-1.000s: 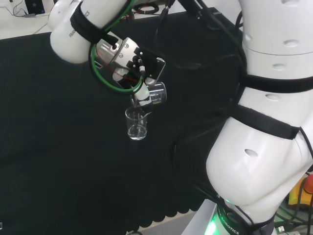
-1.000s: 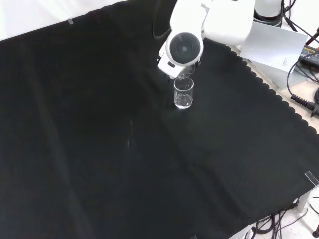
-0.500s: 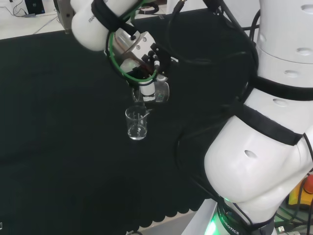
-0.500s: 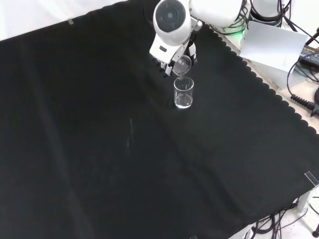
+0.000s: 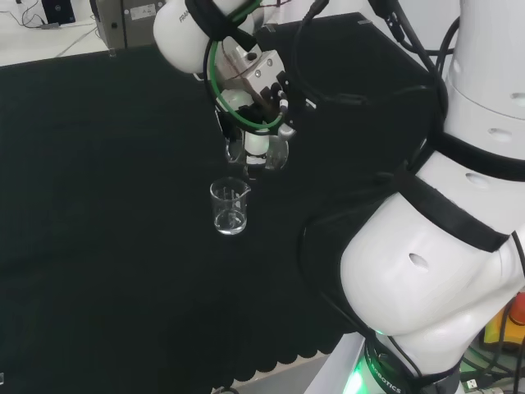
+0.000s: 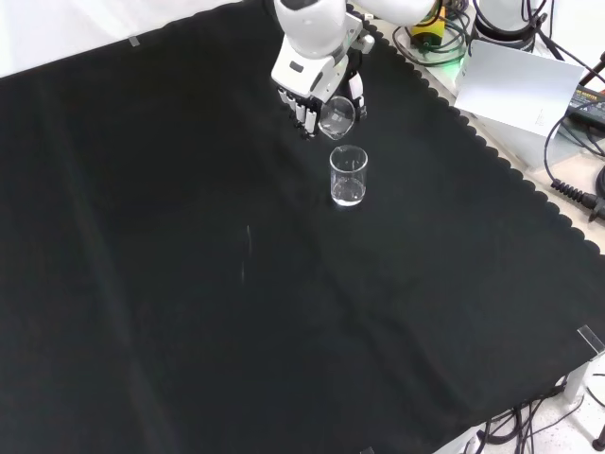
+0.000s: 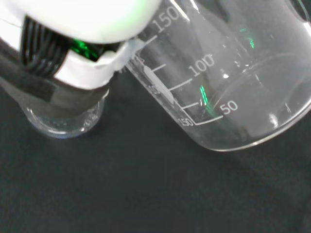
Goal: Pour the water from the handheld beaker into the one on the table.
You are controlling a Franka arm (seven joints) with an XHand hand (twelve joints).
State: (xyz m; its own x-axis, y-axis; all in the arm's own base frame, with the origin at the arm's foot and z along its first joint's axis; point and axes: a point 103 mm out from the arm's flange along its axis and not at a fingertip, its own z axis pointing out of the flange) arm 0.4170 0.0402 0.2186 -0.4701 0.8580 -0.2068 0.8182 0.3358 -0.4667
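A clear beaker (image 6: pixel 348 177) stands upright on the black cloth (image 6: pixel 189 284) with a little water at its bottom; the head view shows it too (image 5: pixel 229 207). My hand (image 6: pixel 312 90) hangs above and behind it, fingers curled round a second clear beaker (image 6: pixel 337 116), which is held tilted. In the head view the hand (image 5: pixel 250 123) and the held beaker (image 5: pixel 275 152) sit just above and right of the standing one, apart from it. Up close, the held beaker (image 7: pixel 228 97) shows printed graduations and looks nearly empty. The standing beaker (image 7: pixel 63 121) lies partly behind a finger (image 7: pixel 73 63).
The arm's white links (image 5: pixel 426 246) rise at the right of the head view. The cloth's scalloped edge (image 6: pixel 492 151) runs down the right of the front view, with cables and a white sheet (image 6: pixel 520 85) beyond it.
The hand has drawn back with its beaker, away from the standing beaker's rim: up in the front view, up and right in the head view. The standing beaker has stayed put.
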